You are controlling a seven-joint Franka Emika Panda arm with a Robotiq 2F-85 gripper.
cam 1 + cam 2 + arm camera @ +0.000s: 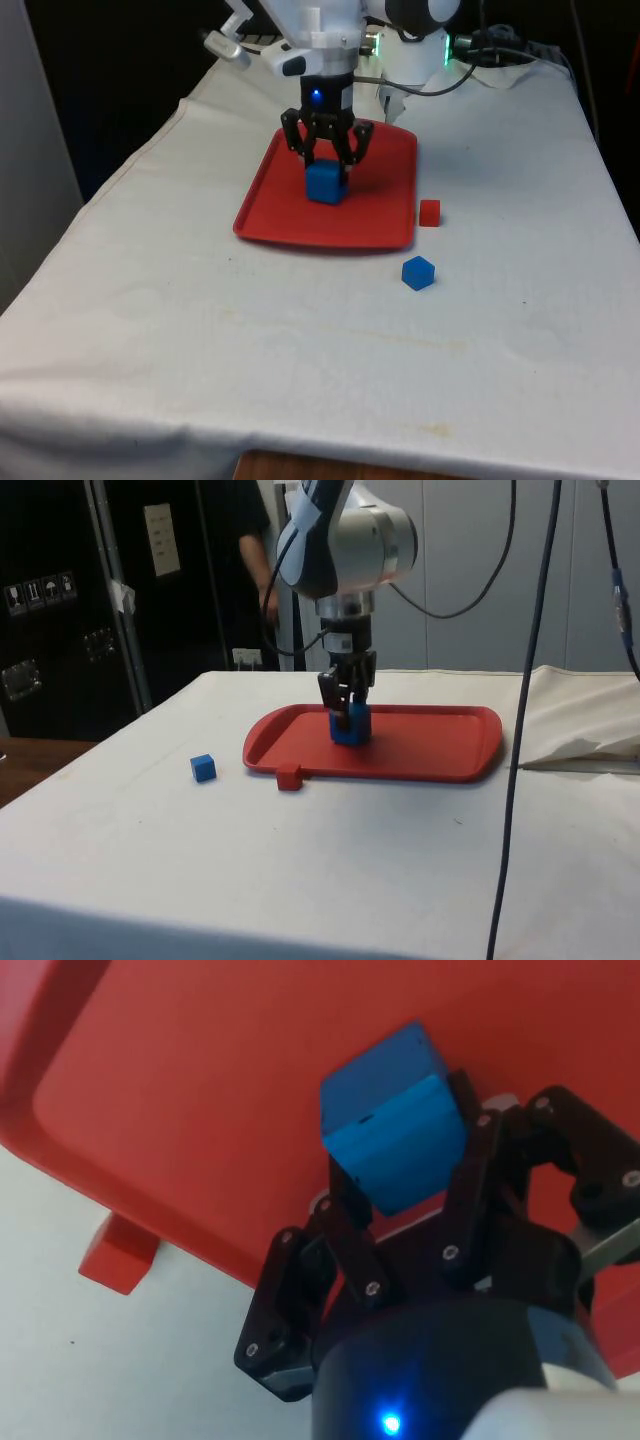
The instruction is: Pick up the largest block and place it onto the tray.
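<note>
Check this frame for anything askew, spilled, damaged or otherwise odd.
Nothing stands out. The gripper holds the large blue block over the red tray. The small red block sits on the cloth beside the tray's edge, the small blue block farther out. A person stands behind the table.

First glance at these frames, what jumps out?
The red tray in the middle of the white cloth, with the gripper shut on the large blue block over the tray's middle. Off the tray lie two smaller cubes: a small red block just beside its edge on the front view's right, and a small blue block nearer the camera.
</note>
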